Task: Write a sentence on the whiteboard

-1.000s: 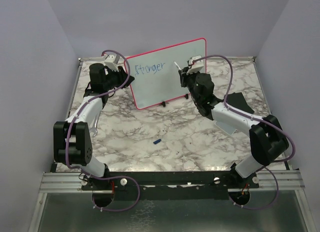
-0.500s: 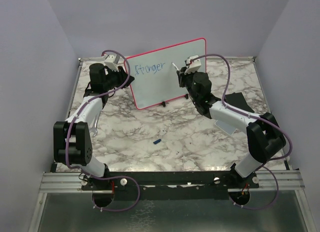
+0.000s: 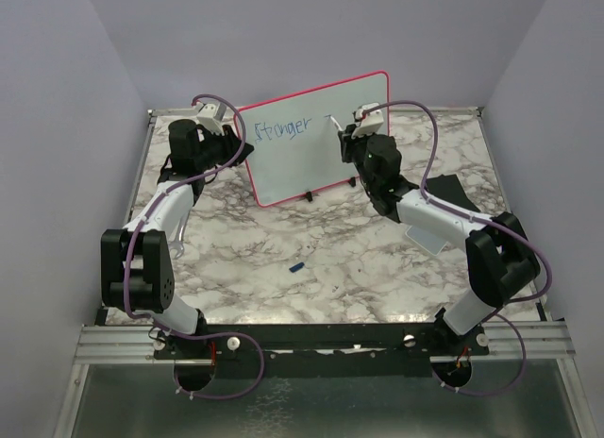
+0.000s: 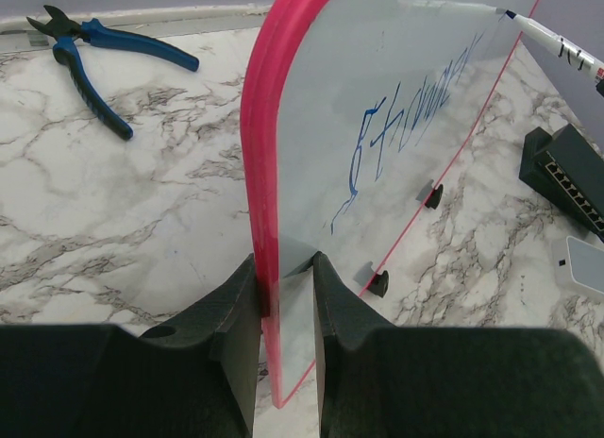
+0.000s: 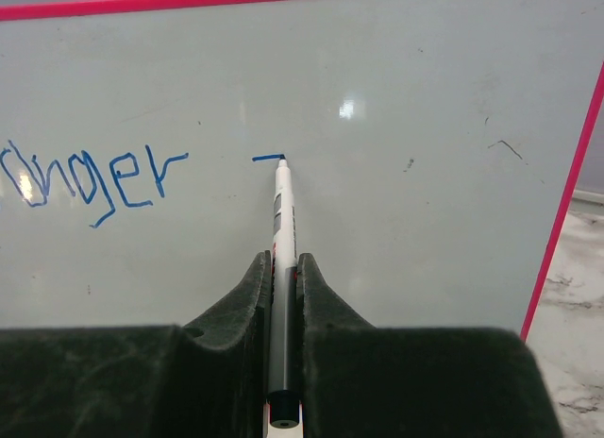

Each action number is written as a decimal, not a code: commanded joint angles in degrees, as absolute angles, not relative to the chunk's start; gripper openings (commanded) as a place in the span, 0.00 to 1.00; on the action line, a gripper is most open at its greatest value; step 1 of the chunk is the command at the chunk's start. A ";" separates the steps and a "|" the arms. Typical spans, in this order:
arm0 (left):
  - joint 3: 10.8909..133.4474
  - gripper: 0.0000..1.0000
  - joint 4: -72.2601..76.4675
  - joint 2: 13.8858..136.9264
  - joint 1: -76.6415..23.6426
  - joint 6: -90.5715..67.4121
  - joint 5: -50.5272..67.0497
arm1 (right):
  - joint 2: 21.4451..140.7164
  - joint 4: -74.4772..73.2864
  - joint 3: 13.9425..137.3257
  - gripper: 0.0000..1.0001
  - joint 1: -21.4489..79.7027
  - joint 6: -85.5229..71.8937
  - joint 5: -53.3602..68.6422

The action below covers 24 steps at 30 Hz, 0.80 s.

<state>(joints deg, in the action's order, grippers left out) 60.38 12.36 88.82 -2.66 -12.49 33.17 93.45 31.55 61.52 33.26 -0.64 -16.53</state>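
The whiteboard (image 3: 316,141) with its pink-red frame stands upright on two black feet at the back of the table. Blue lettering (image 3: 283,129) reading "Stronger" sits in its upper left; it also shows in the right wrist view (image 5: 94,178) and the left wrist view (image 4: 406,126). My left gripper (image 4: 283,268) is shut on the board's left edge (image 4: 260,174). My right gripper (image 5: 284,263) is shut on a white marker (image 5: 282,221). The marker's tip touches the board at the right end of a short new blue stroke (image 5: 268,158), right of "Stronger".
Blue-handled pliers (image 4: 90,56) lie behind the board at the left. A black box (image 4: 566,174) and a small grey pad (image 3: 425,238) sit at the right. A small blue cap (image 3: 296,266) lies mid-table.
My right gripper has moved the marker to the right along the board, where a short blue stroke now shows. The left arm has not moved.
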 commanded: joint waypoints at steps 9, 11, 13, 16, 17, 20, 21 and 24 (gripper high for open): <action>61.00 0.10 9.59 88.46 -3.09 -11.18 31.74 | 89.41 34.47 58.16 0.01 32.61 -0.98 -14.62; 61.00 0.10 9.58 88.49 -3.09 -11.24 31.73 | 88.11 35.17 57.41 0.01 32.61 -1.17 -13.96; 61.00 0.10 9.66 88.42 -3.08 -11.24 31.73 | 87.93 34.91 57.96 0.01 32.60 -0.82 -13.53; 60.99 0.10 9.64 88.27 -3.11 -11.25 31.73 | 88.73 34.72 59.19 0.01 32.56 -0.53 -13.22; 60.98 0.10 9.63 88.22 -3.16 -11.18 31.73 | 89.03 34.73 59.56 0.01 32.58 -0.53 -13.11; 60.91 0.10 9.60 88.09 -3.10 -11.10 31.66 | 89.91 34.36 60.73 0.01 32.58 -0.57 -12.79; 60.89 0.10 9.60 88.11 -3.09 -11.15 31.64 | 90.24 34.21 61.12 0.01 32.60 -0.53 -12.64; 61.00 0.10 9.58 88.11 -3.09 -11.09 31.73 | 90.93 34.26 61.77 0.01 32.61 -0.53 -12.38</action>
<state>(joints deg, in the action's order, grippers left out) 60.38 12.27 88.77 -2.70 -12.38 33.17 89.47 33.43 59.42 32.88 -0.60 -13.82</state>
